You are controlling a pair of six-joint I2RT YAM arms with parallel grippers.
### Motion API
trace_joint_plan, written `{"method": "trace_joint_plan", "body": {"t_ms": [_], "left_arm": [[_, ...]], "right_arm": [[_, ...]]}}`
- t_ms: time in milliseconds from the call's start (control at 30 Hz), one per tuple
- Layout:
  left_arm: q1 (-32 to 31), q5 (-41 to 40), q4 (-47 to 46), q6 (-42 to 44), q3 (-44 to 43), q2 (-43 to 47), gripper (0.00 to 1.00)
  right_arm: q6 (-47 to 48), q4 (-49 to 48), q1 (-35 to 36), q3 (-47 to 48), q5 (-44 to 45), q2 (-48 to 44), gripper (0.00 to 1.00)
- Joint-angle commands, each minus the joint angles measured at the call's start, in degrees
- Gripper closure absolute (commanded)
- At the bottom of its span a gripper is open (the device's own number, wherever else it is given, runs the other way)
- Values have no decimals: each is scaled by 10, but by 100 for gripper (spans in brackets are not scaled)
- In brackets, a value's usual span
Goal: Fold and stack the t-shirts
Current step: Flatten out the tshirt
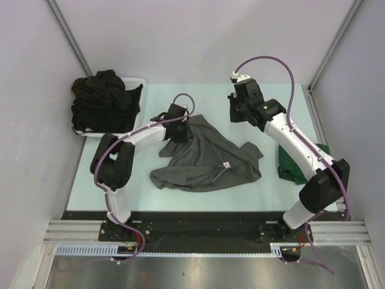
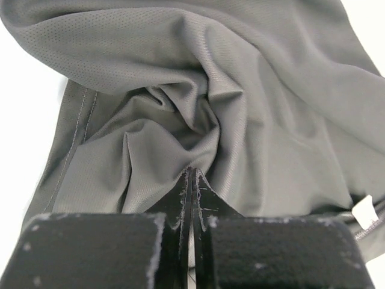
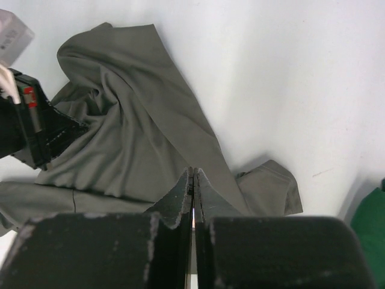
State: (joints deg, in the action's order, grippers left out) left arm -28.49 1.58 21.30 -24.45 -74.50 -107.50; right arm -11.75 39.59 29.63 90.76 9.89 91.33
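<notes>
Left gripper [image 2: 192, 174] is empty, jaws flat together, just over the crumpled grey shirt [image 1: 204, 159]. Right gripper [image 3: 192, 174] is hanging shut and empty beyond it. Green shirt [image 1: 289, 165], apparently folded, is lying to its right. Black shirts [image 1: 102, 99] are heaping in the basket [image 1: 137, 81] to its left, so most work is remaining.

Nothing readable turns up in any view: no word, brand, number or sign. The one item made to carry print is a small white label [image 2: 365, 212] at the neck of the grey t-shirt [image 2: 240, 90]. In the left wrist view it appears as a plain white tab at the right edge, with no lettering visible on it. From the top view it is only a pale speck on the cloth, too small to make out. In the right wrist view, a pale block [image 3: 12, 33] in the upper left corner has faint grey marks, too blurred to read.
</notes>
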Motion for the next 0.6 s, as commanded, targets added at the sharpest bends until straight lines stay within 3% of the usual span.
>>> {"method": "trace_joint_plan", "body": {"t_ms": [0, 267, 567], "left_arm": [[-2, -15, 52, 1, -41, -28, 100], [-3, -54, 138, 12, -81, -82, 100], [0, -111, 166, 19, -47, -72, 100]], "right_arm": [[1, 2, -4, 0, 7, -35, 100], [-6, 16, -4, 9, -15, -48, 100], [-11, 28, -3, -23, -46, -70, 100]]}}
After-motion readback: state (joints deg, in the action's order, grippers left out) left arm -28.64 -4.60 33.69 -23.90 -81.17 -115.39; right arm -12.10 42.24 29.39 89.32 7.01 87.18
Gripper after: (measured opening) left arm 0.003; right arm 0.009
